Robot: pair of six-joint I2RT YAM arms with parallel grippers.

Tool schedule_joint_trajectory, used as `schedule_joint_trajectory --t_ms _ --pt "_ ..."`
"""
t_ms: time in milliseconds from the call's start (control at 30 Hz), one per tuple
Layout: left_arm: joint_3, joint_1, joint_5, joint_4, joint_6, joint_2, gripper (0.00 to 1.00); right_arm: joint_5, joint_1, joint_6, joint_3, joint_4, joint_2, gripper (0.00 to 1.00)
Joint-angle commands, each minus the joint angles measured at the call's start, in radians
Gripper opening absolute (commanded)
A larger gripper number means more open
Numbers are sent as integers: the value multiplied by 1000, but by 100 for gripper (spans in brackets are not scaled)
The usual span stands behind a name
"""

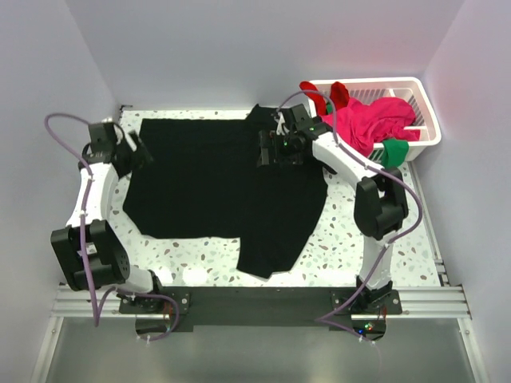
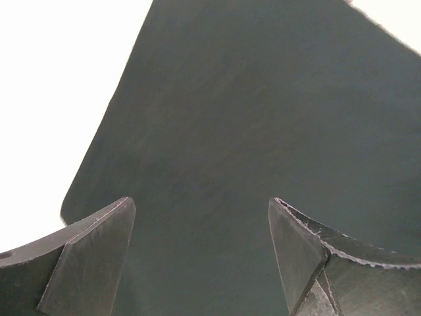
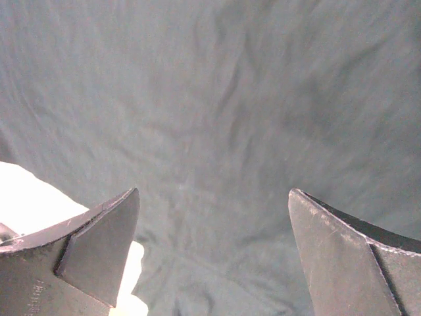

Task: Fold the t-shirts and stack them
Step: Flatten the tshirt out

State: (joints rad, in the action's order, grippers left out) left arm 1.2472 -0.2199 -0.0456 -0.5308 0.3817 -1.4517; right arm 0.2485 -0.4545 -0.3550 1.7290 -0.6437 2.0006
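Note:
A large black t-shirt (image 1: 215, 183) lies spread flat on the speckled table (image 1: 192, 259), with a lower flap reaching toward the front edge. At the shirt's left edge my left gripper (image 1: 136, 153) is open. In the left wrist view the gripper (image 2: 200, 201) hovers over the dark cloth (image 2: 250, 99) with nothing between its fingers. My right gripper (image 1: 263, 150) is over the upper right part of the shirt. It is open too (image 3: 214, 191), with only wrinkled black cloth (image 3: 217, 85) below it.
A white slatted basket (image 1: 423, 104) stands at the back right, holding a magenta-pink shirt (image 1: 375, 120), a red one (image 1: 319, 92) draped over its rim and a green one (image 1: 393, 150) hanging out. Walls close in on three sides.

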Motion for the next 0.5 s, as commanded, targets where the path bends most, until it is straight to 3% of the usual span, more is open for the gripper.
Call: schedule_joint_trajectory --t_ms 0,167,467 --pt "-152 -100 -2 -26 -4 45 87 28 -33 -9 -110 55 -62 98" --pt "-262 -197 -48 -15 -9 66 87 18 -62 -47 -204 90 -89 98" --pt "-435 -242 10 52 16 105 88 -14 -82 -44 -209 49 -56 94"
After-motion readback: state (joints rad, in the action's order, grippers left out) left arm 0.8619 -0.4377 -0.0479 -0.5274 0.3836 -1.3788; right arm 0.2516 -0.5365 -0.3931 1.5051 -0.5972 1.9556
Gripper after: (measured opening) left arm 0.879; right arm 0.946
